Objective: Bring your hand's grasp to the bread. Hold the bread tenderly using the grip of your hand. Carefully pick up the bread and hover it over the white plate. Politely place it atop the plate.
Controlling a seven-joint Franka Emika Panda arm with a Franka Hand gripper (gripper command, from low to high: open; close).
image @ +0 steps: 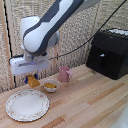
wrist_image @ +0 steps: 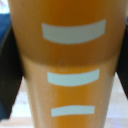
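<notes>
My hand [image: 32,77] is shut on the bread [image: 33,81], a small golden-orange slab held off the wooden table. It hangs just beyond the far rim of the white plate [image: 27,105], which lies flat with a thin patterned rim at the exterior view's lower left. In the wrist view the bread [wrist_image: 65,55] fills nearly the whole picture, with pale stripes on it. A dark finger [wrist_image: 7,70] presses on each of its sides. The plate is hidden in the wrist view.
A small white bowl [image: 50,86] with yellow contents sits just to the exterior view's right of the bread. A pink mug [image: 64,74] stands behind it. A black appliance [image: 110,52] stands at the back right, with a cable across the woven wall.
</notes>
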